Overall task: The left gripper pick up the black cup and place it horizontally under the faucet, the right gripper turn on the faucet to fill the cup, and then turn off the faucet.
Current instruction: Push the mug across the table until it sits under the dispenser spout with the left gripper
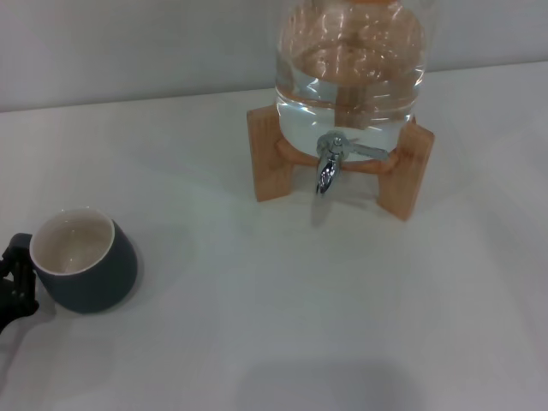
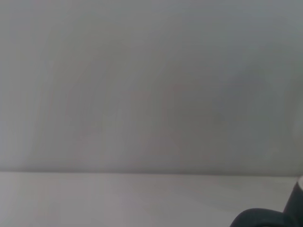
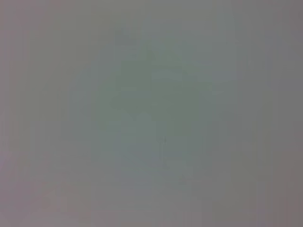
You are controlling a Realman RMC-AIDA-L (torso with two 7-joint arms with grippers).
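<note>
The black cup [image 1: 86, 261] stands upright on the white table at the front left in the head view, showing its cream inside; its handle is hidden. My left gripper [image 1: 20, 276] is a black claw at the picture's left edge, right against the cup's left side. The faucet [image 1: 329, 163] is a chrome spigot with a thin lever pointing right, fixed low on the clear glass jar [image 1: 351, 68], which holds water. The cup is far to the left of the faucet and nearer to me. My right gripper is out of view.
The jar rests on a wooden stand [image 1: 402, 167] at the back centre-right. The white table [image 1: 282, 300] runs from there to the front. The left wrist view shows only wall, table and a dark shape [image 2: 262, 218] in one corner. The right wrist view shows plain grey.
</note>
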